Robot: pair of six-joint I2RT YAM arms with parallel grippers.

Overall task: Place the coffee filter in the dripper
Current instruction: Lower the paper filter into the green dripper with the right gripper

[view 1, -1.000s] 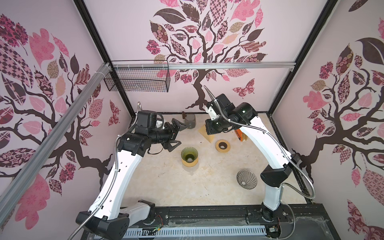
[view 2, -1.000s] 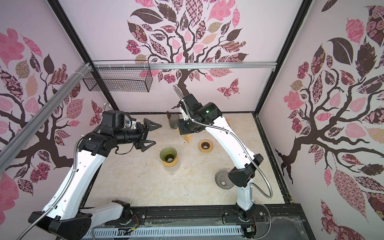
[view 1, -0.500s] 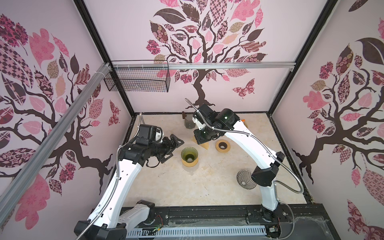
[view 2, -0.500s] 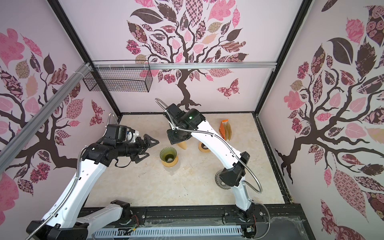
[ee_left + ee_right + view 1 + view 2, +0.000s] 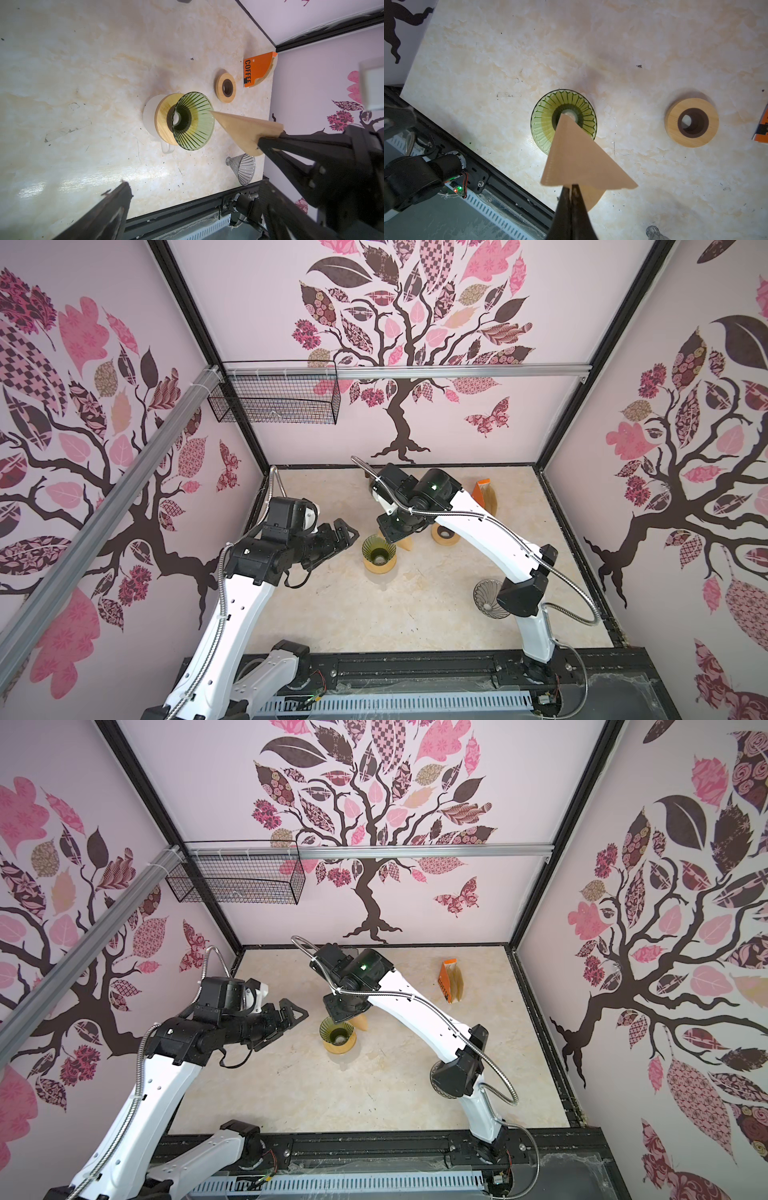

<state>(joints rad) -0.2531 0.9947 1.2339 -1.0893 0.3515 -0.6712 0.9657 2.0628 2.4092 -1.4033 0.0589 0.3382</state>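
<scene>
- Right gripper: jaws pinched together on the wide edge of the coffee filter, a flat tan paper cone.
- The filter hangs in the air, tip pointing down toward the mouth of the green glass dripper. It is not seated, and I cannot tell whether the tip touches the rim.
- Dripper stands on a wooden collar over a white mug, mid-counter.
- Left gripper: jaws wide apart, holding nothing, hovering just beside the dripper.
- Also on the counter: a wooden ring, an orange filter pack and a clear glass dripper.
</scene>
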